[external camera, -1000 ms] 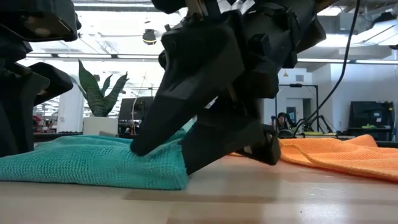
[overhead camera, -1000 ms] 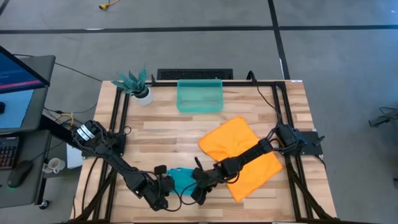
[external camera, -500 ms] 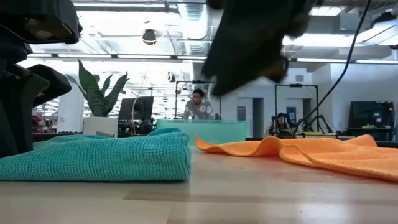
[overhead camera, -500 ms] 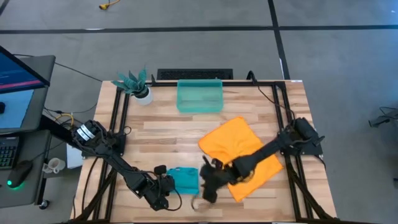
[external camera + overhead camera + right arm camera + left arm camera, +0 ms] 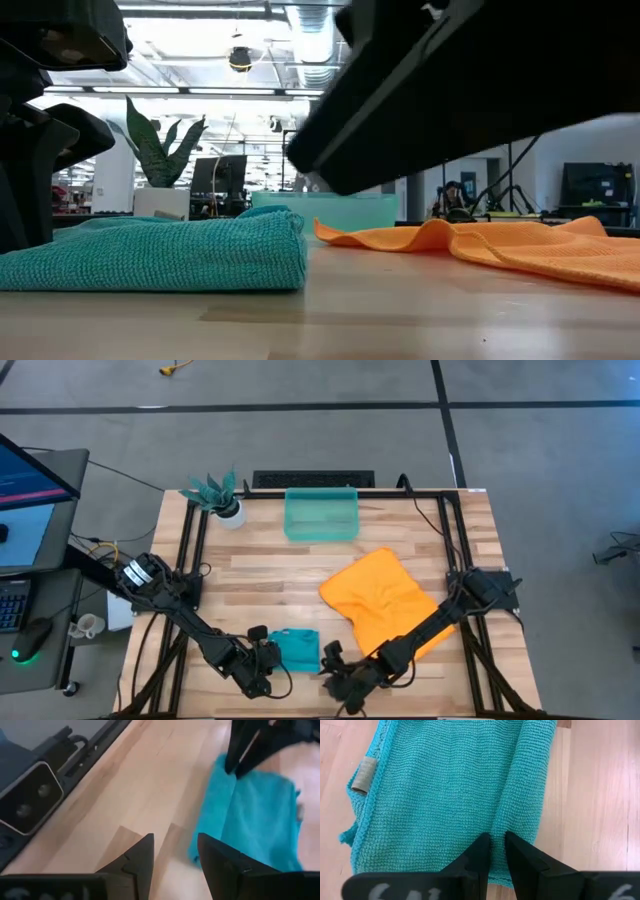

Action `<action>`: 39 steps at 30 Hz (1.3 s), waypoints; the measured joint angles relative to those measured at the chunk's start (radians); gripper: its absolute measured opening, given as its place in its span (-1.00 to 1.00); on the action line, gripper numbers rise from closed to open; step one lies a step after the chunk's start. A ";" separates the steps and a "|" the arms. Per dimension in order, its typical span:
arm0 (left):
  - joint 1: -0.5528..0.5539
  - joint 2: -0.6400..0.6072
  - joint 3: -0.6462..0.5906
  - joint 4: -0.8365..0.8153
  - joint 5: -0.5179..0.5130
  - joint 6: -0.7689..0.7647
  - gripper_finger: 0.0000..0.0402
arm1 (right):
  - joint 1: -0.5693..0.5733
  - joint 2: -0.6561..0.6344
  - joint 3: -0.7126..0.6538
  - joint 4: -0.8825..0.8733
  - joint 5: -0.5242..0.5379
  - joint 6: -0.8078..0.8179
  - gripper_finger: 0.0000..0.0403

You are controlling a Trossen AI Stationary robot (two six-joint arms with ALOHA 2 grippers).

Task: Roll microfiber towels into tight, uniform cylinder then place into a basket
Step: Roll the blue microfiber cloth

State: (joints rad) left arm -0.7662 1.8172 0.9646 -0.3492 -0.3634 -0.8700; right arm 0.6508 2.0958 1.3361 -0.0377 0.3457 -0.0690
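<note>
At the near edge of the counter (image 5: 260,575), the left claw (image 5: 497,845) pinches a raised fold of the teal towel (image 5: 298,649), its two fingers clenched close together with the cloth ridge running up between them. That towel lies folded and flat on the wood near the front edge, between the two claws. The right claw (image 5: 175,852) hangs just beside the towel's other side, over bare wood, its fingers parted and released, grasping nothing; in the low view its dark body fills the upper right, lifted clear of the counter. Behind it, the orange towel (image 5: 385,600) lies spread and rumpled on the right half of the counter, the right arm crossing over its near corner. Farther back, near the far edge at the middle, stands the basket (image 5: 321,515), with no towel in it. To its left, at the far left corner, sits a small plant in a white pot (image 5: 222,500)
</note>
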 joint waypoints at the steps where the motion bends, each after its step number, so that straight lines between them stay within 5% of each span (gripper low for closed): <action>1: 0.000 0.000 0.000 0.000 0.000 0.000 -0.73 | -0.001 0.004 0.000 0.016 0.000 -0.030 -0.13; 19: 0.000 0.000 0.000 0.000 0.010 -0.009 -0.73 | -0.040 0.104 0.033 0.079 0.015 -0.209 -0.13; 33: 0.000 0.000 0.000 0.000 0.013 -0.008 -0.73 | -0.100 0.099 0.036 -0.021 -0.074 0.117 -0.27; 39: 0.000 0.000 0.000 0.000 0.014 -0.008 -0.73 | -0.110 0.099 0.036 -0.029 -0.107 0.131 -0.43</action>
State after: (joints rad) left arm -0.7662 1.8175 0.9646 -0.3496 -0.3492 -0.8783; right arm 0.5411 2.1944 1.3724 -0.0666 0.2390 0.0616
